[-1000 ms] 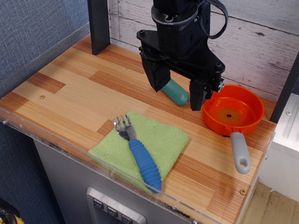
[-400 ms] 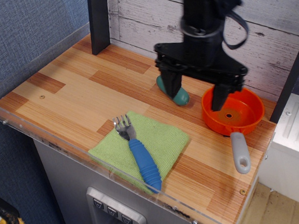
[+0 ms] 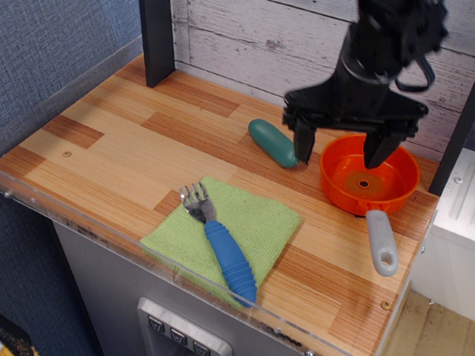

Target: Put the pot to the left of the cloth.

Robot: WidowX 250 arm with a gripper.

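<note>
The pot [image 3: 368, 186] is a shallow bright-orange toy pan at the right of the wooden table, its grey handle [image 3: 381, 240] pointing toward the front edge. The cloth [image 3: 257, 228] is a light-green square lying flat at the front centre, left of the pot. My gripper [image 3: 340, 154] is open and empty, hanging over the pot's far-left side. One finger [image 3: 304, 142] is just outside the left rim and the other finger [image 3: 377, 150] is above the pan's back.
A blue-handled fork [image 3: 220, 246] lies on the cloth. A teal capsule-shaped object [image 3: 275, 142] lies left of the pot, close to my left finger. A dark post [image 3: 156, 29] stands at the back left. A clear acrylic wall [image 3: 175, 275] rims the table's front.
My gripper has moved right, from above the teal capsule to over the pot, with its fingers spread wider. The pot, cloth and fork have not moved.
</note>
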